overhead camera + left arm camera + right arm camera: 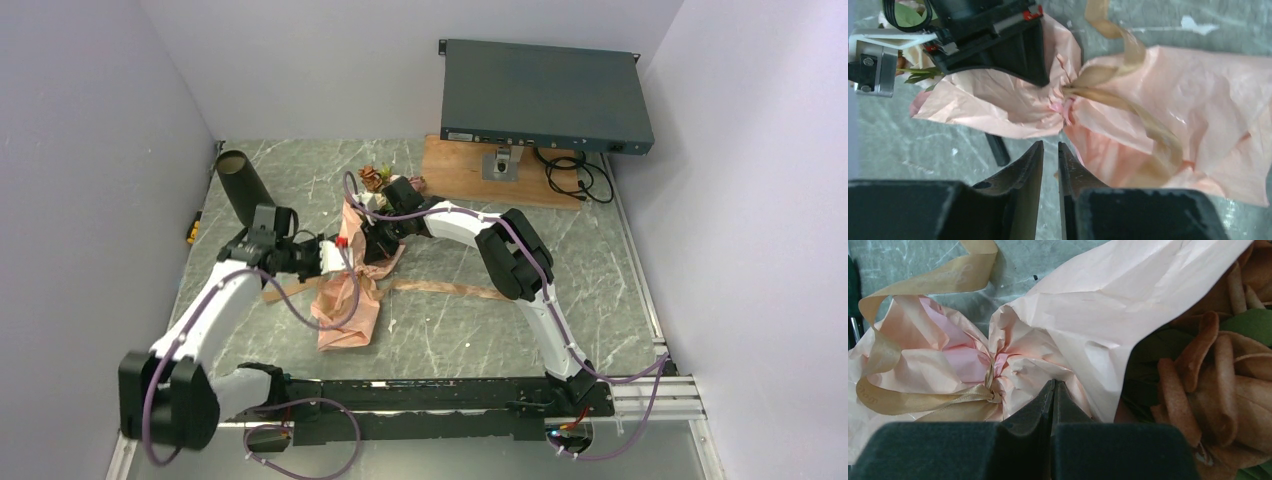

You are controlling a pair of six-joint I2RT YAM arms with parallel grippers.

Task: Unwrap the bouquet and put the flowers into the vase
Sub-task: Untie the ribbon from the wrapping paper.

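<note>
Two arms: bolted side by side at the near edge of the worktop [450,335], both reaching in toward its middle.
Bouquet [345,335]: lying flat on the worktop between the two claws, wrapped in crinkled salmon paper. The loose paper end points to the near edge and the blooms to the far side.
Left claw [1050,146]: barely ajar, just a slit between the fingers with nothing in it. The tips stop just short of the paper's tied neck.
Ribbon [450,290]: tan, knotted round the pinched neck, with one tail trailing off to the right across the stone.
Right claw [1053,386]: fingers pressed tight together, tips against the crumpled paper right beside the knot. Whether a fold is nipped between them I cannot tell.
Flowers [1208,385]: rust-coloured roses and green leaves showing in the paper's open mouth, just past the right claw.
Vase [243,185]: a plain black tube at the far left of the worktop, beyond the left arm and apart from the bouquet, with its open mouth up.
Wooden board [455,170]: at the far edge, right of the blooms, with black cables lying on its right end.
Rack box [545,95]: flat and dark grey, raised above the board against the back wall.
</note>
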